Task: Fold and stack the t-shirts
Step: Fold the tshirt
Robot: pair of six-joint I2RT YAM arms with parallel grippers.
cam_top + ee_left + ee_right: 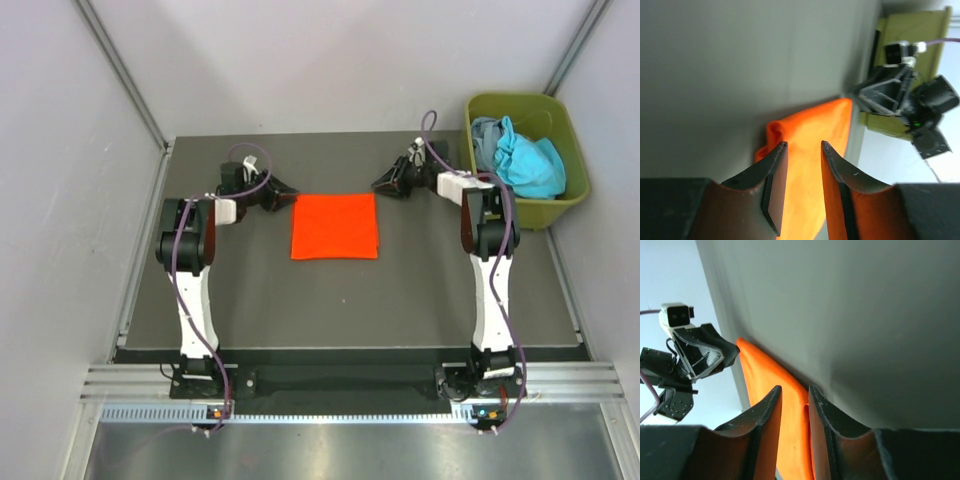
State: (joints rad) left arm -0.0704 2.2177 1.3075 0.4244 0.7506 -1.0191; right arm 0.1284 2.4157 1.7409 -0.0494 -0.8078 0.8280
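The bright orange t-shirt [335, 226] lies folded into a flat square at the middle of the dark table [250, 300]. My left gripper [288, 197] is low at the shirt's far left corner. Its jaws stand apart, with the orange cloth [820, 125] showing beyond the gap in the left wrist view, where the gripper [804, 145] holds nothing. My right gripper [380, 186] is low at the far right corner. It [795, 388] is open too, its jaws narrowly apart just before the folded edge [765, 375]. A teal-blue t-shirt [532, 162] and a grey one [484, 134] lie bunched in the bin.
The olive-green plastic bin [565, 125] stands at the table's far right corner, beside the right arm. White walls close in the left, back and right sides. Each wrist view shows the other gripper across the shirt.
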